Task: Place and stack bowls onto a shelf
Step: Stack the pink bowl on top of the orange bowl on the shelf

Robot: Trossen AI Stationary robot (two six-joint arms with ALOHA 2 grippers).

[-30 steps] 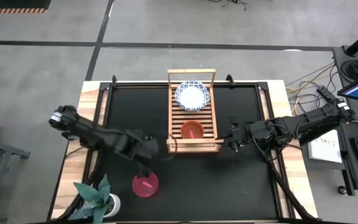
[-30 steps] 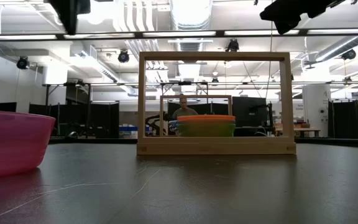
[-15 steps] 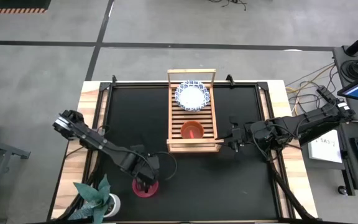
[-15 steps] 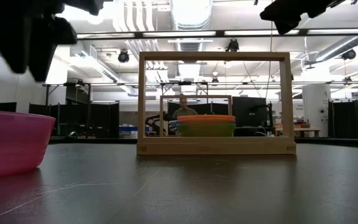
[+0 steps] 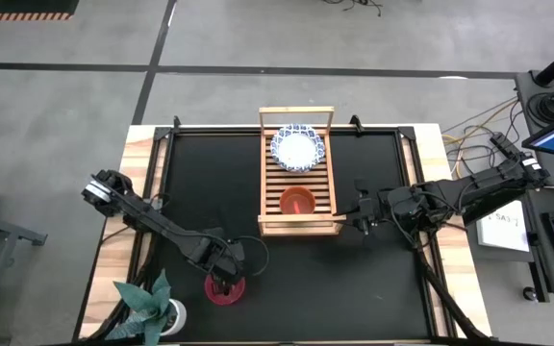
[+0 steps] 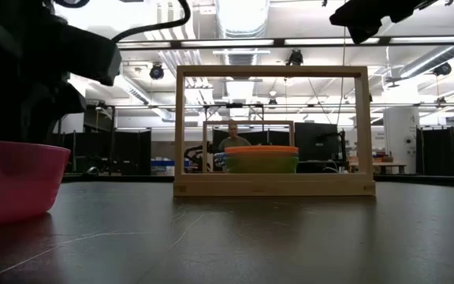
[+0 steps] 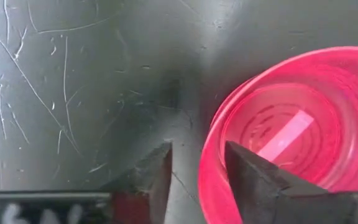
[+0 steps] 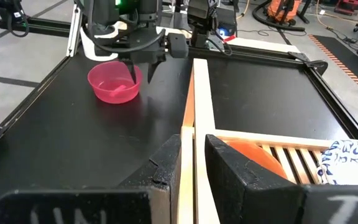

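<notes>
Left end effector [image 7: 196,177]: fingers spread astride the magenta bowl's [image 7: 291,134] rim, bowl partly cut off. Right end effector [image 8: 193,163]: spread, straddling the shelf's [image 8: 188,112] rail.

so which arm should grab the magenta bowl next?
Left. The left gripper is open, straddling the magenta bowl rim; the right gripper sits at the shelf corner.
</notes>
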